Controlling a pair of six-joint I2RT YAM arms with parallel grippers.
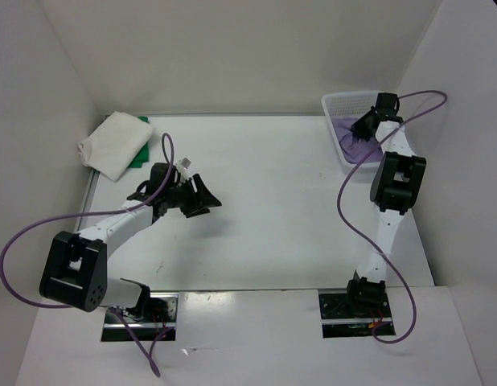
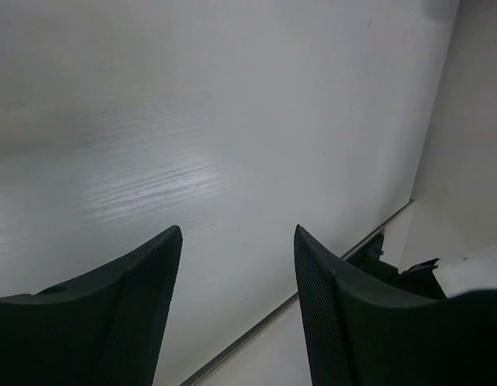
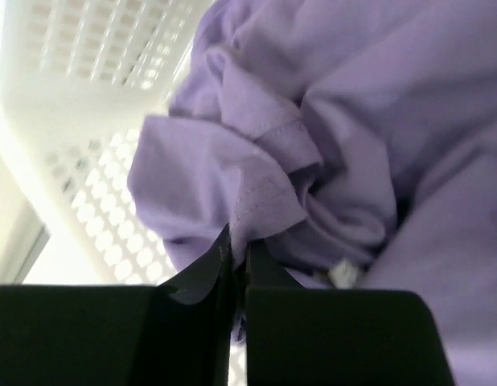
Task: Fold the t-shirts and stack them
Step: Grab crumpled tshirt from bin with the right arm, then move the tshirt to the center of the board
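A crumpled lavender t-shirt (image 3: 337, 121) lies in the white mesh basket (image 1: 338, 103) at the back right; it also shows from above as the lavender t-shirt (image 1: 351, 147). My right gripper (image 3: 239, 241) is shut on a hemmed edge of that shirt; from above the right gripper (image 1: 363, 127) reaches into the basket. A folded white t-shirt (image 1: 113, 143) rests on a folded green t-shirt (image 1: 141, 157) at the back left. My left gripper (image 1: 199, 197) hovers over the bare table right of that stack, open with nothing between its fingers (image 2: 144, 297).
White walls enclose the table on the left, back and right. The basket's mesh wall (image 3: 96, 201) stands close to the left of my right gripper. A purple cable (image 1: 168, 153) loops near the stack. The table's edge rail (image 2: 256, 330) runs across my left wrist view.
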